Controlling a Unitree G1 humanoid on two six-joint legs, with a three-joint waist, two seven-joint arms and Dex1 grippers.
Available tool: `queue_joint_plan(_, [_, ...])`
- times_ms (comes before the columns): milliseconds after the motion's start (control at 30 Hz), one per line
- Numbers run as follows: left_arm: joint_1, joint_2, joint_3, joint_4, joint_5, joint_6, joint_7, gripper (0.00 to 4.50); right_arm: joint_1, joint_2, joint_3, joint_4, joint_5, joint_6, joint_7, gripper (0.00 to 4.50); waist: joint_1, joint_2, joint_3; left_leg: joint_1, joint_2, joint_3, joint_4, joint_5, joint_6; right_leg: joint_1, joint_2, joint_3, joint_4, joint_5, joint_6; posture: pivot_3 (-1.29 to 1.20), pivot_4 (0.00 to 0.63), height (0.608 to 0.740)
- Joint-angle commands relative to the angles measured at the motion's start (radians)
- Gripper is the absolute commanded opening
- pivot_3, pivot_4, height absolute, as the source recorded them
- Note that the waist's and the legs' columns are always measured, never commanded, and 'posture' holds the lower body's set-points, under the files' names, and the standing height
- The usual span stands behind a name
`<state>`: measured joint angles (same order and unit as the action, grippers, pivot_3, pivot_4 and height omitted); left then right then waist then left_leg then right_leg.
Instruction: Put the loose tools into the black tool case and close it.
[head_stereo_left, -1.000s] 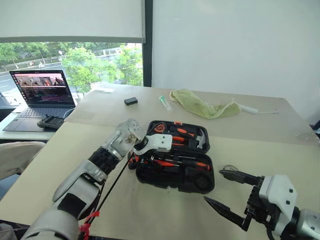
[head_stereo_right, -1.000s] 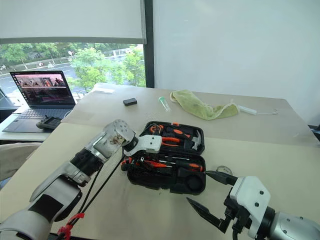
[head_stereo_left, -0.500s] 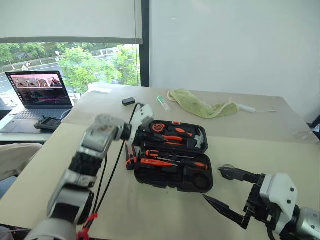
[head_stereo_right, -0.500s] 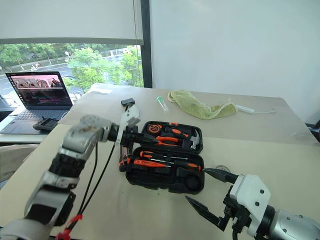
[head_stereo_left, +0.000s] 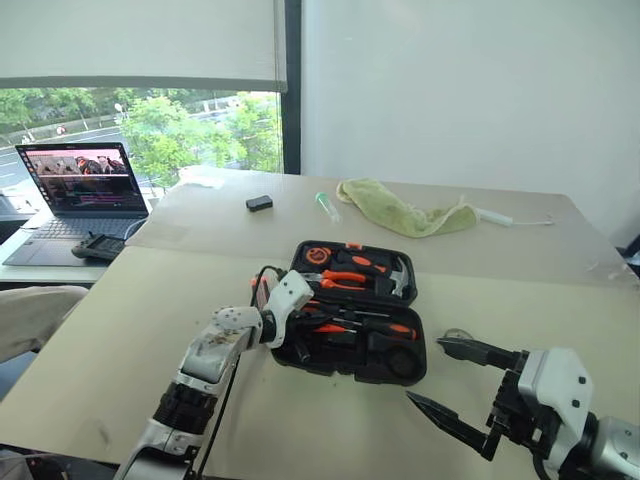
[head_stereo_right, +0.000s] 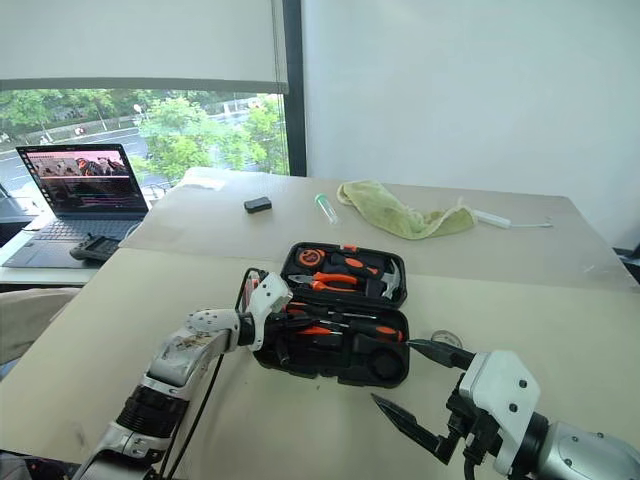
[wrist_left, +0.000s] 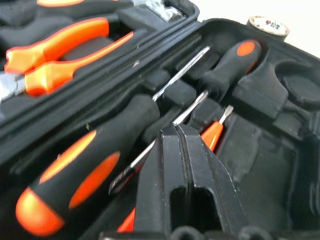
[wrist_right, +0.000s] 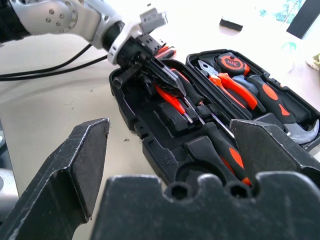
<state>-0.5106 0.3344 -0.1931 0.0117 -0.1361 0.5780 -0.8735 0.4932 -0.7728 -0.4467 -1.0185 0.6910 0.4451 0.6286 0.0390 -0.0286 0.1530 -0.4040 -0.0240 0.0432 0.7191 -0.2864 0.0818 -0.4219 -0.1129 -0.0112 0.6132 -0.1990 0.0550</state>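
The black tool case (head_stereo_left: 352, 325) lies open on the table (head_stereo_left: 120, 330), in the middle of the scene and a little toward the near side; its lid half is the far half, holding orange-handled pliers (head_stereo_left: 345, 283), a round orange tape measure (head_stereo_left: 318, 256) and a small hammer (head_stereo_left: 402, 277); the near half holds two long screwdrivers (wrist_left: 75, 165) with black-and-orange handles, lying side by side in their slots, one handle at each end of the tray, and a slim orange tester pen (wrist_left: 212, 134) just nearer than them. The left gripper (head_stereo_right: 283, 336) reaches into the left end of the near half, its jaws clenched together with nothing between them; the tips sit over a screwdriver shaft, though whether they actually touch it is hard to judge from the wrist view. A small round tape roll (wrist_left: 268, 25) appears to stand on the table just right of the case. The right gripper (head_stereo_left: 452, 385) hovers near the near-right corner of the case, apart from it, its jaws spread wide and released. Far on the table lie a small black box (head_stereo_left: 260, 203), a green cloth (head_stereo_left: 400, 213) and a clear tube (head_stereo_left: 329, 206); a laptop (head_stereo_left: 78, 190) sits open on a separate desk at the far left.
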Motion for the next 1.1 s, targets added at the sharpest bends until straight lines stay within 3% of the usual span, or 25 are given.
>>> queue_joint_plan(33, [0.022, 0.039, -0.06, -0.009, 0.033, 0.002, -0.001, 0.01, 0.01, 0.005, -0.035, -0.029, 0.016, -0.001, 0.0, 4.5, 0.0, 0.001, -0.001, 0.0, 0.0, 0.0, -0.001, 0.0, 0.0, 0.0, 0.0, 0.0, 0.0, 0.0, 0.0, 0.0, 0.15, 0.74])
queue_joint_plan(400, [0.044, 0.079, -0.178, 0.034, 0.116, -0.059, 0.023, 0.01, 0.006, -0.002, -0.025, -0.02, 0.013, 0.001, 0.002, 4.5, -0.001, 0.01, -0.019, 0.008, 0.001, 0.0, -0.005, 0.0, 0.0, 0.007, 0.0, 0.0, -0.002, -0.001, -0.002, 0.0, 0.15, 0.74])
queue_joint_plan(500, [0.04, 0.027, -0.099, 0.013, 0.046, -0.081, 0.051, 0.01, -0.004, -0.005, -0.018, -0.015, 0.011, 0.001, 0.004, 4.5, -0.001, 0.01, -0.019, 0.013, 0.002, 0.0, -0.006, 0.0, 0.0, 0.013, -0.001, 0.0, -0.003, -0.002, -0.003, 0.0, 0.15, 0.74])
queue_joint_plan(567, [0.027, -0.016, 0.024, -0.049, -0.074, -0.027, 0.065, 0.01, -0.016, -0.004, -0.011, -0.011, 0.01, 0.0, 0.005, 4.5, -0.001, 0.009, -0.018, 0.015, 0.002, 0.0, -0.006, -0.001, 0.001, 0.015, -0.001, -0.001, -0.004, -0.003, -0.003, 0.0, 0.15, 0.74])
queue_joint_plan(633, [0.006, -0.026, 0.148, -0.126, -0.192, 0.075, 0.082, 0.01, -0.031, -0.004, -0.005, -0.004, 0.011, -0.002, 0.007, 4.5, -0.002, 0.006, -0.015, 0.014, 0.002, 0.0, -0.006, -0.001, 0.001, 0.013, -0.002, -0.001, -0.004, -0.003, -0.002, 0.0, 0.15, 0.74])
queue_joint_plan(733, [-0.012, -0.001, 0.231, -0.198, -0.279, 0.187, 0.109, 0.01, -0.05, -0.006, 0.003, 0.015, 0.008, -0.006, 0.017, 4.5, -0.005, 0.006, -0.015, 0.003, 0.003, 0.0, -0.006, 0.001, -0.003, 0.0, 0.0, -0.001, -0.001, -0.002, -0.003, 0.0, 0.15, 0.74])
queue_joint_plan(867, [-0.058, 0.007, 0.355, -0.268, -0.383, 0.357, 0.212, 1.01, -0.086, -0.011, 0.021, 0.047, 0.005, -0.009, 0.037, 4.5, -0.003, 0.006, -0.015, 0.003, 0.002, 0.0, -0.007, 0.002, -0.003, 0.0, 0.001, -0.001, -0.001, -0.002, -0.003, 0.0, 0.15, 0.74])
queue_joint_plan(933, [-0.082, 0.004, 0.415, -0.301, -0.422, 0.447, 0.285, 1.72, -0.11, -0.017, 0.035, 0.067, 0.003, -0.011, 0.053, 4.5, -0.002, 0.005, -0.015, 0.003, 0.001, 0.0, -0.006, 0.001, -0.003, 0.001, 0.001, -0.001, -0.002, -0.002, -0.003, 0.0, 0.15, 0.74])
queue_joint_plan(1100, [-0.133, -0.019, 0.491, -0.333, -0.421, 0.623, 0.49, 3.29, -0.147, -0.029, 0.036, 0.106, 0.011, -0.012, 0.091, 4.5, -0.001, 0.005, -0.015, 0.004, 0.0, 0.0, -0.006, 0.002, -0.003, 0.002, 0.002, -0.001, -0.001, -0.002, -0.002, 0.0, 0.15, 0.74])
